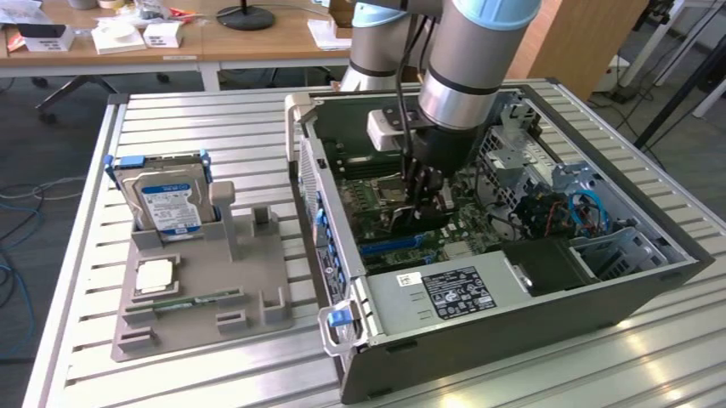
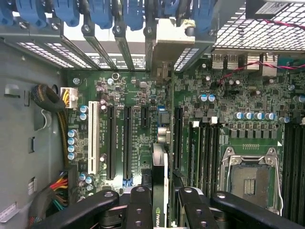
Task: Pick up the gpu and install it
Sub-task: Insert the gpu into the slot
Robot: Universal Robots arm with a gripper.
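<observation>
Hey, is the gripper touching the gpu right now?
Touching. The wrist view shows the gpu edge-on, clamped between the fingers of the gripper.

A slatted metal table spans the foreground, with bright glare on its slats at the exterior view's lower right. Behind it stands a wooden desk carrying small white boxes and a black round stand base. The floor is dark grey, and loose cables lie on it at the exterior view's left.
</observation>
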